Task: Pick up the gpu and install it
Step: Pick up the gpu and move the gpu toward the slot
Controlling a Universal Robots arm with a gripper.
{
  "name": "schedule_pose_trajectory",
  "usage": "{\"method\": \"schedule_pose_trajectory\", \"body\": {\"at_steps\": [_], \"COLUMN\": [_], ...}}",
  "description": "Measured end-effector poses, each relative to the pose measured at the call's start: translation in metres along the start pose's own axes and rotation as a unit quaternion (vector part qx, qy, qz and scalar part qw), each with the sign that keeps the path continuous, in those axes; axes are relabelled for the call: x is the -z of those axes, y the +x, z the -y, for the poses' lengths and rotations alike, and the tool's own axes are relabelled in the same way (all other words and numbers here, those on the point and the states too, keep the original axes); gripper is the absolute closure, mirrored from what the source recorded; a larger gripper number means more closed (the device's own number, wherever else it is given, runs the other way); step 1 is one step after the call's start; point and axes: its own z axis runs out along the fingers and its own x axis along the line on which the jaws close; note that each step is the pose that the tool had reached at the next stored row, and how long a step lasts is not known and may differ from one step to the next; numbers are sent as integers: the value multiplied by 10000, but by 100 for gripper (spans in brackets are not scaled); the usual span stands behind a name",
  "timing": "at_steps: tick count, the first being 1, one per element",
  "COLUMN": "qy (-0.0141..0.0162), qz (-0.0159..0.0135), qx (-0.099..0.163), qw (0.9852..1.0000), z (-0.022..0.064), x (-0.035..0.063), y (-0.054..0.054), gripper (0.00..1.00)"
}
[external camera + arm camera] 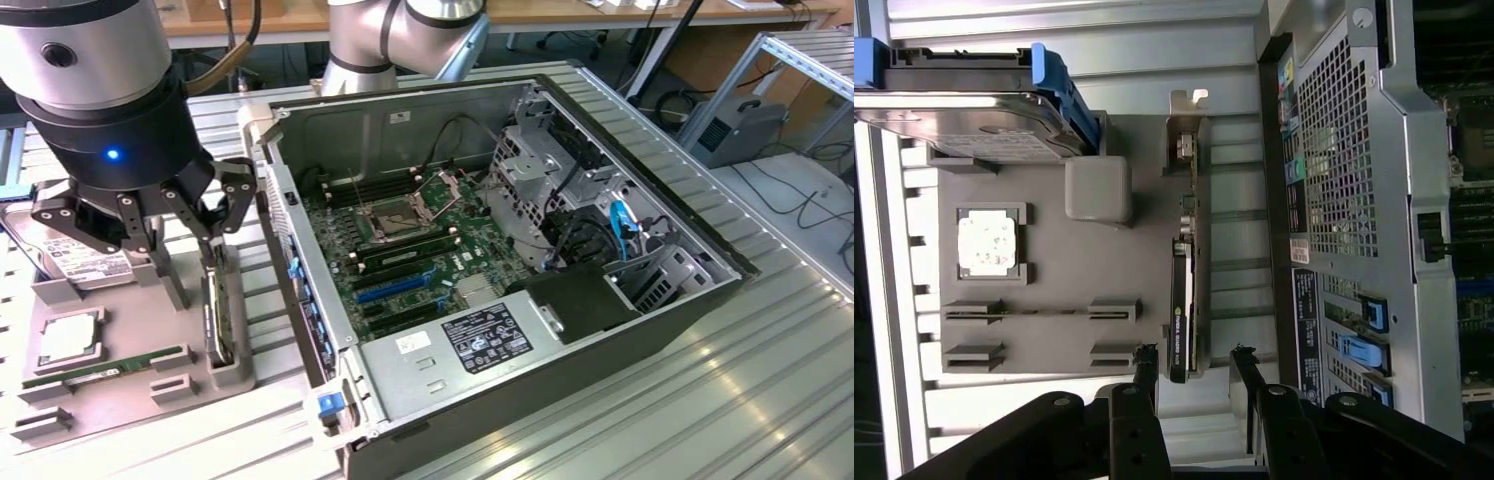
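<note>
- The open grey metal computer case (387,115) lies beside the parts tray with its green motherboard exposed. Cables and drive cages crowd the inside, so a carried card could catch on them or on the case rim. A card that meets the blue expansion slot (394,287) at a tilt would likely jam or stress the connector.
- The flat grey plastic parts tray (1064,270) lies loose on the ribbed table. A sideways nudge from a finger could slide it and spoil the alignment.
- The boxy silver hard drive with a white label (80,265) stands near the gripper's outer finger. That finger could clip it on the way down.
- The black linkage gripper (1194,375) hovers over the tray edge nearest the case, jaws part open and empty.
- The gpu (1182,300), a thin dark card with a silver end bracket, stands on edge in its tray slot between the fingers' lines. In the wrist view the fingers straddle only its near end. A grip that far off-centre could let the card pivot or slip, and pads landing on components could damage them.
- The narrow green memory stick (107,365) lies well apart from the fingers and seems at little risk.
</note>
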Motion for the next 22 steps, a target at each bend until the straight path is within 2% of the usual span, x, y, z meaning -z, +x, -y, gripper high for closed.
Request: {"method": "schedule_pose_trajectory", "body": {"at_steps": [22], "qy": [0], "qz": [0], "qx": [0], "qw": [10000], "z": [3], "x": [-53], "y": [1], "gripper": [58]}}
